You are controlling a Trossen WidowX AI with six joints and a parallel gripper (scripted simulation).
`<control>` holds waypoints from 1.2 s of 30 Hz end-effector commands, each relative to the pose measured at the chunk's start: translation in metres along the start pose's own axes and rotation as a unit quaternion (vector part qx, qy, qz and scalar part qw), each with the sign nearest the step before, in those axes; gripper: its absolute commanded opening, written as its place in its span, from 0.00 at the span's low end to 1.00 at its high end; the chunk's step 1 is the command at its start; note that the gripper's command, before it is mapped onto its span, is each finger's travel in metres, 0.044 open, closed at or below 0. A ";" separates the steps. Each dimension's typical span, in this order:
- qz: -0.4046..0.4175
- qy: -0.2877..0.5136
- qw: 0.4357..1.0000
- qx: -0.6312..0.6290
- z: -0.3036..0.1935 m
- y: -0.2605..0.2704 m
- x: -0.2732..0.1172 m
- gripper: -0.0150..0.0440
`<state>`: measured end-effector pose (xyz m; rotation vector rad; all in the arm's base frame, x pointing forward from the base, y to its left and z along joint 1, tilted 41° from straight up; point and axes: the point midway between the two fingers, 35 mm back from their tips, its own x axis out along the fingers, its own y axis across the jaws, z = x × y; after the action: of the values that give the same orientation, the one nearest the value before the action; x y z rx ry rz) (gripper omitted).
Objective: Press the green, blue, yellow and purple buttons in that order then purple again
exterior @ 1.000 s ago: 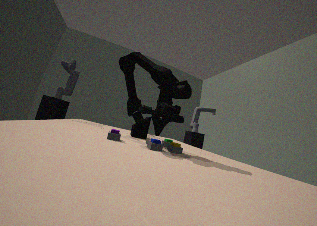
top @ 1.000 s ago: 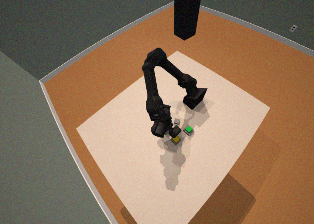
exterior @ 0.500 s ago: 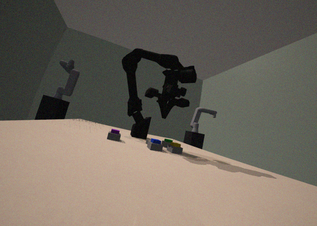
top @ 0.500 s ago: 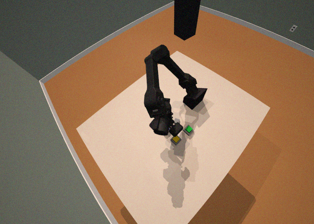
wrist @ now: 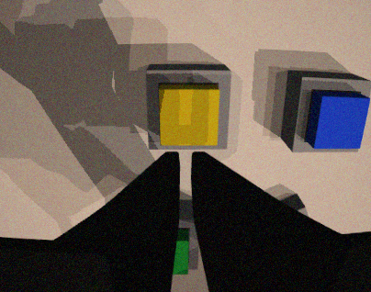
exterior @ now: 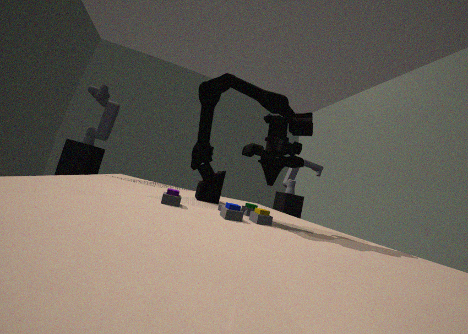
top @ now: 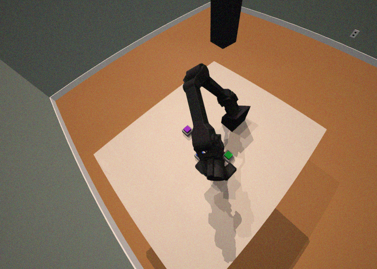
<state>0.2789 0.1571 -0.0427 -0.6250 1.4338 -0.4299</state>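
Note:
My gripper (exterior: 270,184) (wrist: 185,164) is shut and empty, its tips pointing down well above the buttons. The yellow button (exterior: 261,211) (wrist: 189,117) stands raised in its grey housing, just beyond the fingertips in the wrist view; the arm hides it in the top view. The blue button (exterior: 232,206) (wrist: 342,121) is raised, to the right in the wrist view and mostly hidden in the top view. The green button (top: 228,155) (exterior: 251,205) (wrist: 181,257) is partly behind the fingers in the wrist view. The purple button (top: 187,128) (exterior: 173,192) stands apart, outside the wrist view.
A small grey object (exterior: 221,206) (wrist: 294,202) sits behind the blue button, mostly hidden; I cannot tell its full shape. The buttons stand on a pale table (top: 146,180) (exterior: 151,277). The arm's base (top: 236,118) (exterior: 210,188) is behind them. Two grey arms on black stands are in the background.

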 end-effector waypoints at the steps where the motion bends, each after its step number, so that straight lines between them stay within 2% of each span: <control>1: -0.011 0.012 1.000 -0.005 -0.006 -0.005 0.041 0.29; 26: -0.012 0.012 1.000 -0.005 -0.007 -0.006 0.076 0.29; 36: -0.012 0.012 1.000 -0.005 -0.007 -0.006 0.077 0.29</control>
<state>0.2803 0.1042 -0.0989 -0.6396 1.4543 -0.4522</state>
